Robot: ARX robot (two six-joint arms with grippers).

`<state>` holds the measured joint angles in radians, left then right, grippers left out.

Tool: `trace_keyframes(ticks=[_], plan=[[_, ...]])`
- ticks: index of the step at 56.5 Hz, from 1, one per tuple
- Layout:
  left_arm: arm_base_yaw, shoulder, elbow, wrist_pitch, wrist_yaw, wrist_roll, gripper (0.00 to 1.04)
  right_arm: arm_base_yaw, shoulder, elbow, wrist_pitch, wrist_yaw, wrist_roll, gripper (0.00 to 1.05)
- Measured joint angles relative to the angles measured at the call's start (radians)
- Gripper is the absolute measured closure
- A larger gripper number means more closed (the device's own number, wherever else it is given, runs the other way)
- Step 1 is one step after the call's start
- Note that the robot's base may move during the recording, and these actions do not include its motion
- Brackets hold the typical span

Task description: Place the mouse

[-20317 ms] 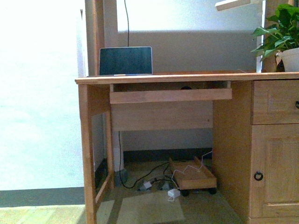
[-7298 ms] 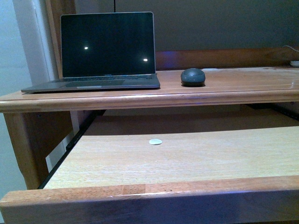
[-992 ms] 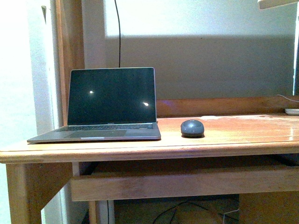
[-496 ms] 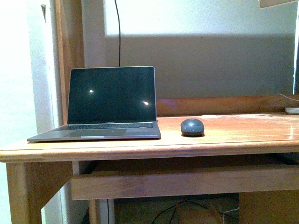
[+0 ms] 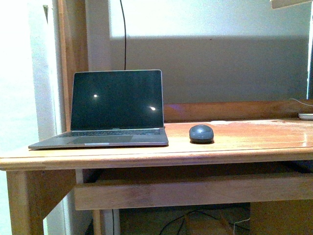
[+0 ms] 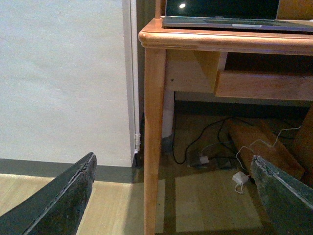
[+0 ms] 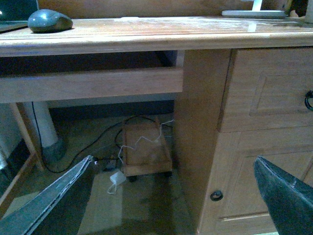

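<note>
The dark blue-grey mouse (image 5: pixel 201 133) rests on the wooden desk top (image 5: pixel 244 142), just right of the open laptop (image 5: pixel 115 110). It also shows in the right wrist view as a mouse (image 7: pixel 50 21) on the desk surface. Neither arm appears in the front view. My left gripper (image 6: pixel 173 196) is open, low in front of the desk's left leg (image 6: pixel 152 142), holding nothing. My right gripper (image 7: pixel 173 196) is open too, below the desk top and facing the cupboard side, with nothing between its fingers (image 7: pixel 288 196).
The keyboard tray (image 5: pixel 195 191) is pushed in under the desk top. A cupboard door with a ring pull (image 7: pixel 215 196) is at the right. Cables and a small wheeled wooden stand (image 7: pixel 145 152) lie on the floor under the desk. A wall (image 6: pixel 63 78) stands left of the desk.
Nothing has visibly moved in the last second. Earlier the keyboard tray was pulled out and the camera sat lower; now the tray is in.
</note>
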<state>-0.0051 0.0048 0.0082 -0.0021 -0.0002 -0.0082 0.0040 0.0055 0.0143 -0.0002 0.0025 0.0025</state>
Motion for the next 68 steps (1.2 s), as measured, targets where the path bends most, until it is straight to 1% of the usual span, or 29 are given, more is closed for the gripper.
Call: trace_keyframes(ticks=[68], plan=[[0.0, 0.0, 0.0, 0.0, 0.0, 0.0, 0.08, 0.0, 0.0, 0.0, 0.0, 0.0, 0.0, 0.07]])
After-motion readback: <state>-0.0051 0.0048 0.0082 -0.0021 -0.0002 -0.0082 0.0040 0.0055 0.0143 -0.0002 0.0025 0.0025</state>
